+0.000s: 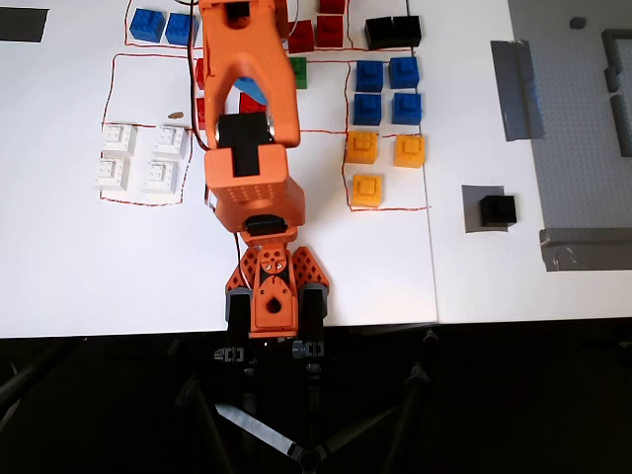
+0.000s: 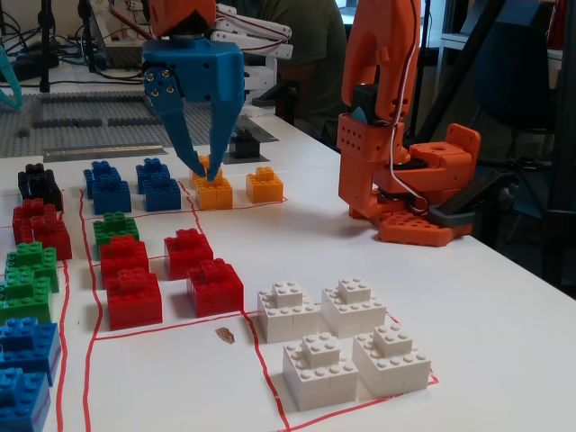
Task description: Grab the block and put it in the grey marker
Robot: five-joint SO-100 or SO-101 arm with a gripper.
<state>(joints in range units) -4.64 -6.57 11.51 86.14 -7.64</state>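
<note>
The black block [image 1: 498,209] sits on the right part of the small dark-grey marker [image 1: 473,210], at the right of the white table in the overhead view. In the fixed view the block [image 2: 244,143] shows small and dark behind the gripper. My blue gripper [image 2: 205,173] hangs with its fingers pointing down, closed and empty, well above the table near the red bricks [image 2: 189,252]. It is far from the block. In the overhead view the orange arm [image 1: 249,148] covers most of the gripper.
White bricks [image 1: 142,156], blue bricks [image 1: 387,91], orange bricks [image 1: 383,163], green bricks [image 2: 31,270] and a pair of adjoining black bricks [image 1: 393,32] stand in red-outlined fields. A long grey tape strip [image 1: 515,89] and a grey baseplate [image 1: 583,128] lie at the right.
</note>
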